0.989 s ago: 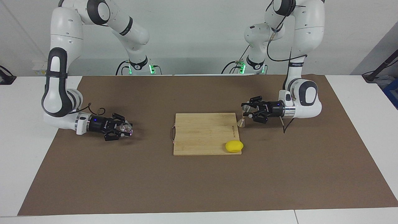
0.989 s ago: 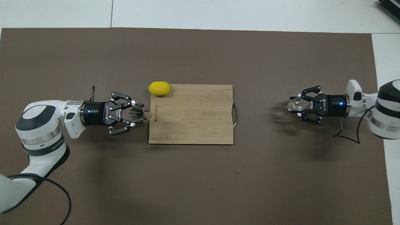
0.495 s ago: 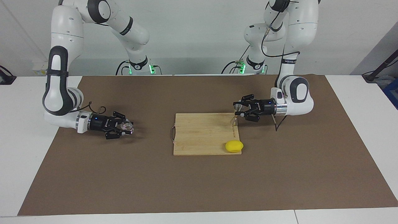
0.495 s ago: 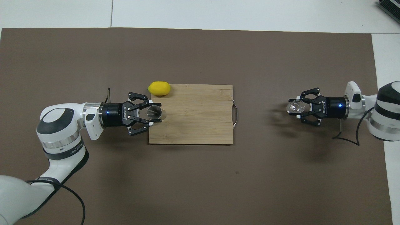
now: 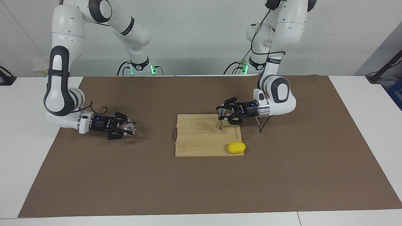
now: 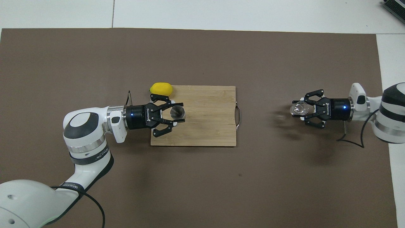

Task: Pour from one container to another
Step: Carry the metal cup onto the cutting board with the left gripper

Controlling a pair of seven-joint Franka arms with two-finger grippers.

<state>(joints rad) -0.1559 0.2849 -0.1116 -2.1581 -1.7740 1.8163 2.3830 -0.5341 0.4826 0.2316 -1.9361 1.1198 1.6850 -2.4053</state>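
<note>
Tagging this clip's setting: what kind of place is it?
Likely a robot lab bench dressed as a kitchen or bar prep spot: bamboo cutting board with a lemon on a brown mat, two arms holding a jigger and glass cup, bare wall.

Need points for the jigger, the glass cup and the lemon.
jigger [image 5: 221,121], facing view, on its narrow waist.
glass cup [image 6: 300,108], overhead view, on its open mouth.
lemon [image 5: 236,147], facing view, on the middle of its yellow skin.

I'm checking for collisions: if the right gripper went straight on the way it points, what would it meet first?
Probably the cutting board, at its handle end; the right gripper, holding the glass cup, points along the mat toward it. Height is unclear.
</note>
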